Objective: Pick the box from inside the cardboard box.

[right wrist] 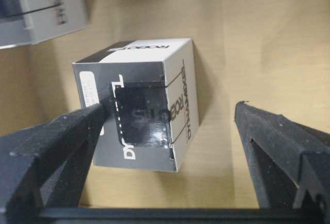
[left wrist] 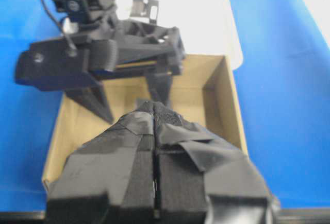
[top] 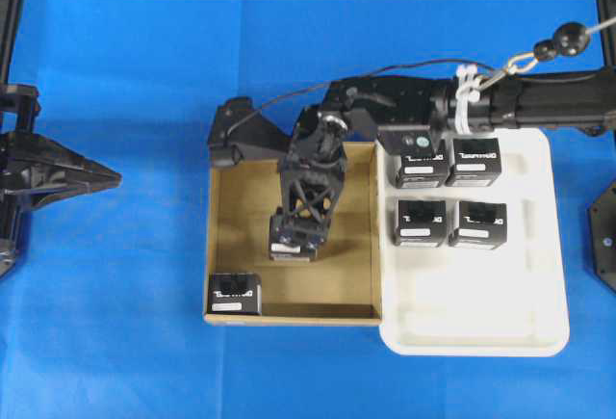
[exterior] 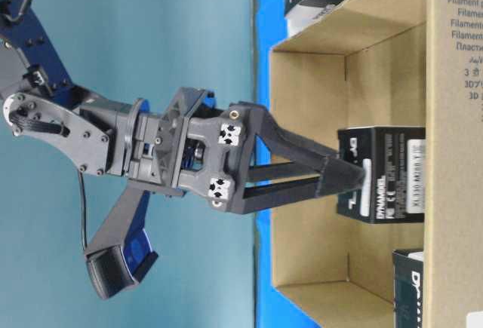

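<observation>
The left gripper [top: 114, 179] idles at the far left, fingers pressed together, clear of the work. In the cardboard box [top: 223, 236], the right gripper [top: 294, 243] hangs with fingers spread wide astride the box [right wrist: 139, 105], ready to close. Another black box [top: 235, 295] sits in the near-left corner.

My right arm [top: 500, 101] is matte black, with a thin black cable looping over it and white zip ties. My right gripper [exterior: 343, 177] has lattice-braced black fingers, silver screws, and white-marked fittings at the base.
</observation>
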Controlling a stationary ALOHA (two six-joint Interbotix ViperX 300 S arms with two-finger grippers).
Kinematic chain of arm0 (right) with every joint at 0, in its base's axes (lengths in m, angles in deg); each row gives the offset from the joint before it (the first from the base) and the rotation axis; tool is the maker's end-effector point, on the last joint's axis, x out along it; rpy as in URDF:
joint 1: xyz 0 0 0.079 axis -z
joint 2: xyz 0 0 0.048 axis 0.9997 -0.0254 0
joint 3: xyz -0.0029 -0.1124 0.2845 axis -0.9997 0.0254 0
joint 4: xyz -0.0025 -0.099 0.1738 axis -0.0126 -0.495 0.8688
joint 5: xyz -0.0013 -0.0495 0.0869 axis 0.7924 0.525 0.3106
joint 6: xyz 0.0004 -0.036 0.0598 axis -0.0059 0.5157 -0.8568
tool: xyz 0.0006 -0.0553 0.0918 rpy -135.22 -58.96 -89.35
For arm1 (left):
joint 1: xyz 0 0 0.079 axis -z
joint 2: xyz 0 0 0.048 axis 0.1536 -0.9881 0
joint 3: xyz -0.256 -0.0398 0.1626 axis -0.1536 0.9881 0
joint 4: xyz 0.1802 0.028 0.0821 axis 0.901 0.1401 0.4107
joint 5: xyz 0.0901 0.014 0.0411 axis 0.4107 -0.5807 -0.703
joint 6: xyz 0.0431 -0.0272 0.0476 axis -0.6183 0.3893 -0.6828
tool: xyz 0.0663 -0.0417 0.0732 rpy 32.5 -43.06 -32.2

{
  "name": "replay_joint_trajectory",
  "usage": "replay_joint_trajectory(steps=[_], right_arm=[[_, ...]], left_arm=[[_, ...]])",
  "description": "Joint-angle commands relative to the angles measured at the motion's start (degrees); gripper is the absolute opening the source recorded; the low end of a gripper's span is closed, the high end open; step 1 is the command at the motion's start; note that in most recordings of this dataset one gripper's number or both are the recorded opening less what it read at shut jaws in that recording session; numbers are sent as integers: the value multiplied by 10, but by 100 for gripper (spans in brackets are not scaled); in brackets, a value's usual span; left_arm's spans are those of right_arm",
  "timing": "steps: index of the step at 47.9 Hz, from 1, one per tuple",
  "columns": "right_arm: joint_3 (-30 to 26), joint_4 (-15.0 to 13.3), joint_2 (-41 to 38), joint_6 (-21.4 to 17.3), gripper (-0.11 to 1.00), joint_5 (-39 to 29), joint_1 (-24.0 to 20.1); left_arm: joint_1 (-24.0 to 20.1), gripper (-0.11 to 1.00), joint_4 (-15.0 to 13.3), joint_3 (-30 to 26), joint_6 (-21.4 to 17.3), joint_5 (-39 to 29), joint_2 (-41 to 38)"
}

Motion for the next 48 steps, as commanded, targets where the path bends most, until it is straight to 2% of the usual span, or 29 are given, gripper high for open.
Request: replay_joint_trajectory(steps=[1, 17, 30, 35, 48], right_arm=[[0, -8, -6, 4, 100, 3, 11], [-9, -12, -8, 19, 100, -1, 22], [-34, -4, 4, 7, 100, -14, -1], [-54, -4, 20, -3, 100, -43, -4], [-131, -10, 84, -9, 100, -185, -1]], left_arm=[[-2, -7, 1, -15, 1, 2, -4], [-3, -7, 1, -15, 0, 2, -4], [-4, -7, 2, -18, 0, 3, 1], [-4, -7, 1, -18, 0, 3, 6], [-4, -7, 2, -18, 0, 2, 10]])
